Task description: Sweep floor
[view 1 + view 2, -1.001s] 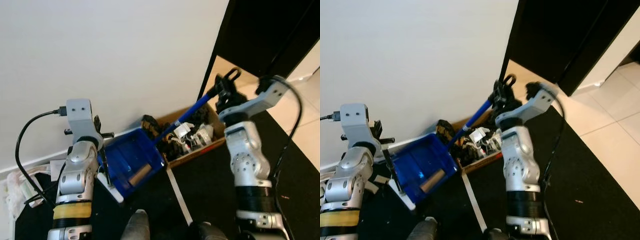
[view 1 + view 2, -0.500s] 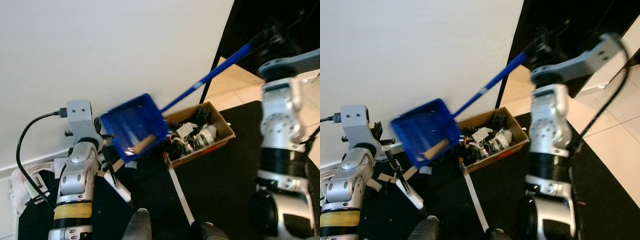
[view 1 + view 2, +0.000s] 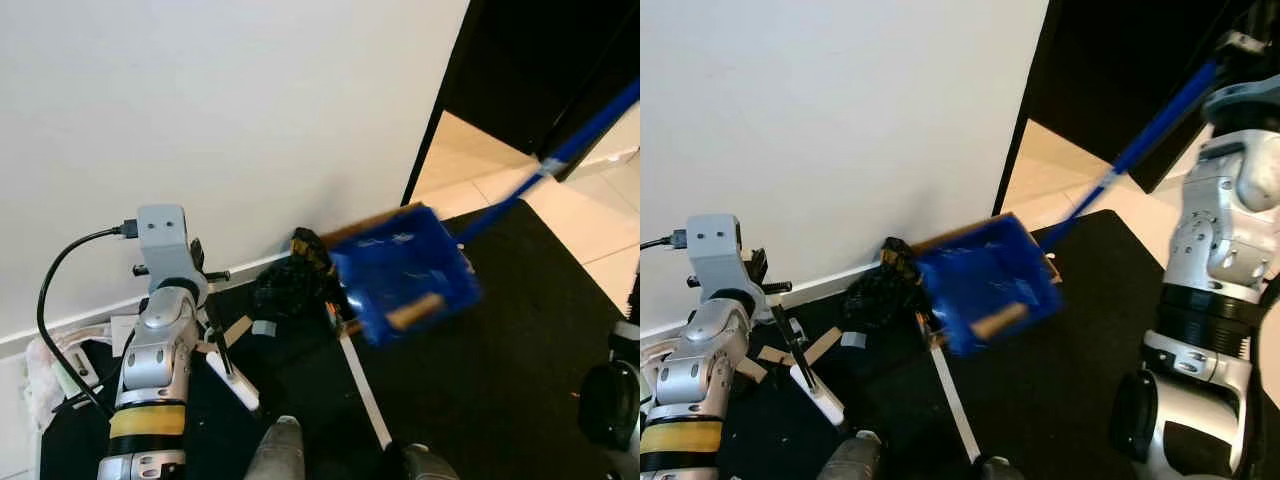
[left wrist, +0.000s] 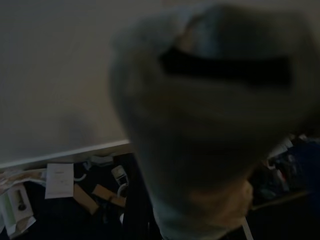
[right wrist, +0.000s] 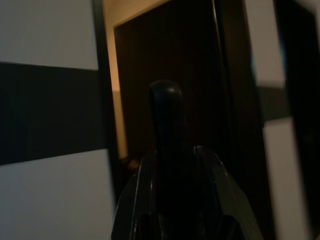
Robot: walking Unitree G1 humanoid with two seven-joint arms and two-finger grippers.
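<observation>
A blue dustpan (image 3: 395, 265) hangs tilted in the air over the cardboard box by the wall, and it looks blurred. A short cardboard tube (image 3: 415, 312) lies at its lower lip. Its long blue handle (image 3: 560, 155) runs up and to the right to my right gripper (image 3: 1232, 48). In the right wrist view the gripper (image 5: 172, 155) is shut around the dark end of that handle. My left gripper (image 3: 200, 262) is near the wall at the left. A thin black rod (image 3: 218, 340) with a white foot (image 3: 236, 387) stands under it.
One edge of the cardboard box (image 3: 372, 218) shows behind the dustpan, with a black bundle (image 3: 288, 285) beside it. Cardboard scraps (image 3: 237, 330) and papers (image 4: 59, 179) lie by the wall. A white stripe (image 3: 362, 392) crosses the black mat. A dark doorway (image 3: 520, 70) and tiled floor (image 3: 590, 215) lie to the right.
The dustpan has swung from beside my left arm to the right, over the box, and higher. My right arm has moved far right with the handle. The left arm is still.
</observation>
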